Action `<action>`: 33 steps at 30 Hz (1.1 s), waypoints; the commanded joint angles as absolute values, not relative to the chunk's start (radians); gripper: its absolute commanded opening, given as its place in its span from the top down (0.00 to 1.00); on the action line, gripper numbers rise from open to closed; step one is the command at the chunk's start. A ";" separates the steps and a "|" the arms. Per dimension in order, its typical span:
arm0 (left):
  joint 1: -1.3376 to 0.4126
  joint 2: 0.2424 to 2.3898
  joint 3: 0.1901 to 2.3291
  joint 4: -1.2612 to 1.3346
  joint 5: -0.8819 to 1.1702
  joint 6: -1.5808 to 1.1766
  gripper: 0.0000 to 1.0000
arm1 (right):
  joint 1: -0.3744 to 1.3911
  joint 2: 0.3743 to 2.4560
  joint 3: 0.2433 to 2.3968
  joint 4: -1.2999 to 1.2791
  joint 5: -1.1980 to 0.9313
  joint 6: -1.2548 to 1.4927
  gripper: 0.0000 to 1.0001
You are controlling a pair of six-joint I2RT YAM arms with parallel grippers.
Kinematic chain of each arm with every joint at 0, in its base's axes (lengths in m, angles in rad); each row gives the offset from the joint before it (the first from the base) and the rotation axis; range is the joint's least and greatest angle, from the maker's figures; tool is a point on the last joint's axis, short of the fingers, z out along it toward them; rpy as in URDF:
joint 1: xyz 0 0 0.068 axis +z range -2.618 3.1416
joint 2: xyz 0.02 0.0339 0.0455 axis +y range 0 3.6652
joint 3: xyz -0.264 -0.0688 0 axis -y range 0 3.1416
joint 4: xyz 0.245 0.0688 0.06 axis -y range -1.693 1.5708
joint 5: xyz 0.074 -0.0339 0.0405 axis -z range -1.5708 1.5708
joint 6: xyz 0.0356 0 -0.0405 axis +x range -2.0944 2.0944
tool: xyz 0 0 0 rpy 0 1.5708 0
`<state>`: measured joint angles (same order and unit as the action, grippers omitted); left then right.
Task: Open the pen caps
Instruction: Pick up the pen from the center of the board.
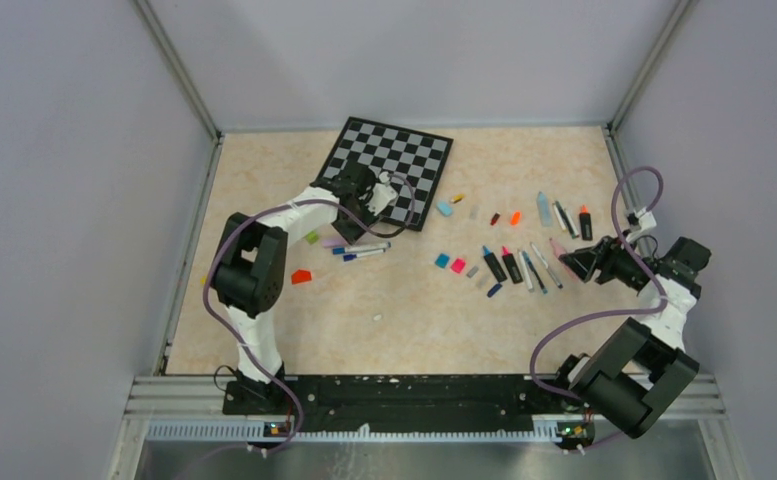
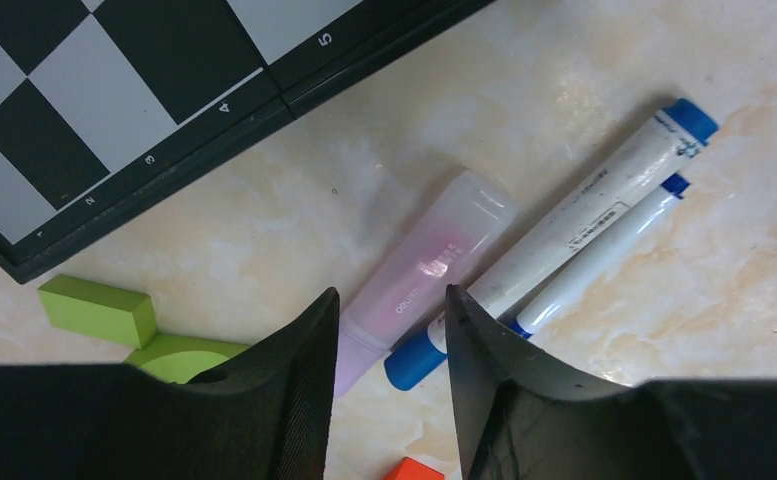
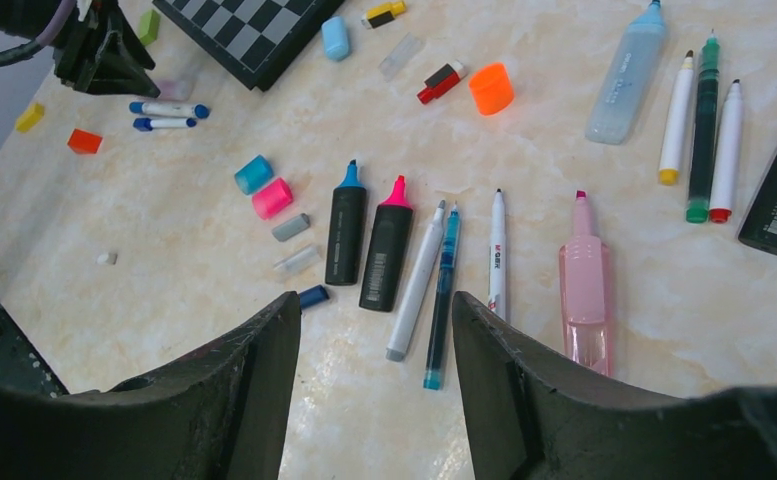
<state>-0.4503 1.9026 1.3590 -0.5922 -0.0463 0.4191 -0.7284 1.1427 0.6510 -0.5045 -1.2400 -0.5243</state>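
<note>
A pink see-through highlighter (image 2: 424,265) lies beside two white pens with blue caps (image 2: 584,215), just off the board's corner. My left gripper (image 2: 390,292) hangs low over them, jaws partly apart. The highlighter's lower end and one blue cap (image 2: 414,362) lie in the gap, and bare table shows between the fingers. My right gripper (image 3: 375,297) stands open and empty above a row of uncapped pens: two black highlighters (image 3: 346,235), a grey pen (image 3: 416,285), a teal pen (image 3: 442,300). Loose pen caps lie left of them, cyan (image 3: 254,173) and pink (image 3: 273,197).
The checkered board (image 1: 394,160) lies at the back, close to my left gripper (image 1: 349,228). Green blocks (image 2: 99,310) and an orange block (image 2: 414,470) sit near the left pens. More pens (image 3: 704,120) and an orange cap (image 3: 491,88) lie farther back on the right.
</note>
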 commanded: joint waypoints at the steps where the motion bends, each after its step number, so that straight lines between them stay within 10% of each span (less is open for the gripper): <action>1: -0.433 1.930 1.402 -0.609 -0.031 0.468 0.55 | -0.723 1.152 0.696 -0.506 -1.265 -0.565 0.44; 21: -0.366 1.997 1.367 -0.572 -0.005 0.403 0.58 | -0.701 1.170 0.701 -0.511 -1.255 -0.576 0.45; 33: -0.365 1.907 1.357 -0.502 -0.033 0.362 0.96 | -0.700 1.167 0.703 -0.534 -1.259 -0.595 0.45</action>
